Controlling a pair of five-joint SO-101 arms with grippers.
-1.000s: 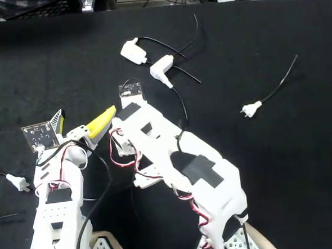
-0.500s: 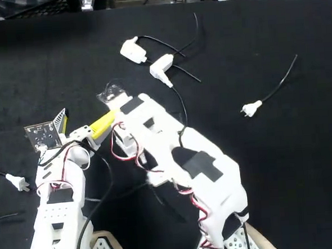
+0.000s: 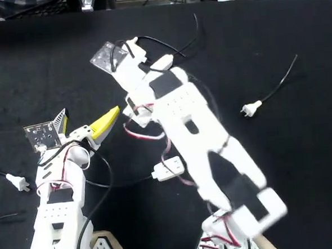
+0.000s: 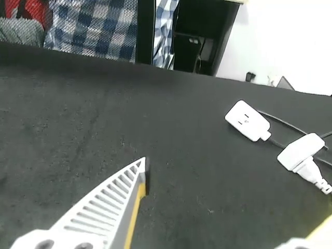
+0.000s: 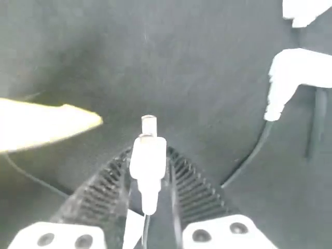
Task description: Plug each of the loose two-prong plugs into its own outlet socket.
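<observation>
White plug (image 5: 148,158), metal prongs seemingly stacked, pinched between ribbed fingers (image 5: 194,187).

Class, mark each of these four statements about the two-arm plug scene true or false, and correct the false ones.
1. The right claw grips a white two-prong plug. True.
2. The left claw holds a plug. False: it is open and empty.
3. A loose white plug on a black cord lies on the black table. True.
4. The white rectangular outlet socket has a plug in it. False: its slots are bare.
</observation>
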